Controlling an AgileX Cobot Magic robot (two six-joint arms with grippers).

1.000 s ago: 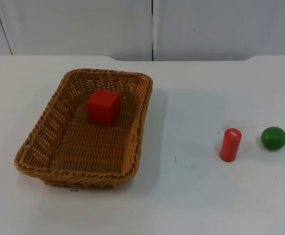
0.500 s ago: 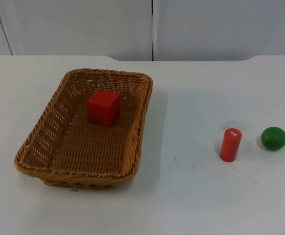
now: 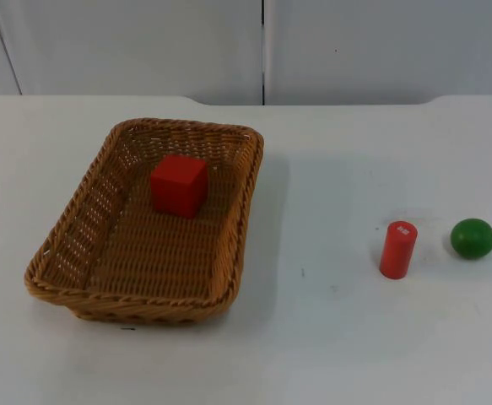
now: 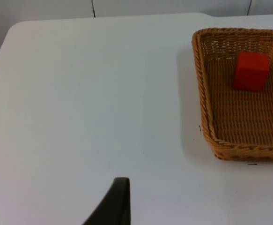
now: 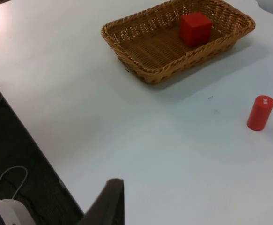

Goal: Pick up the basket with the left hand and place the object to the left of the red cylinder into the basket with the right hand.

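A brown wicker basket (image 3: 244, 207) stands on the left half of the white table, and a red cube (image 3: 179, 184) lies inside it toward its far end. Right of the basket a red cylinder (image 3: 397, 250) stands upright, with a green ball (image 3: 472, 238) just to its right. My left gripper (image 4: 119, 202) waits well off to the left of the basket (image 4: 204, 110) and cube (image 4: 251, 70). My right gripper (image 5: 109, 202) hangs back near the table's edge, far from the basket (image 5: 173, 63), cube (image 5: 195, 28) and cylinder (image 5: 260, 113).
The grey partition wall (image 3: 262, 46) closes the far side of the table. A bare stretch of table top (image 3: 330, 194) separates basket and cylinder. Beyond the table's edge in the right wrist view lie dark floor (image 5: 14, 154) and a white device (image 5: 12, 210).
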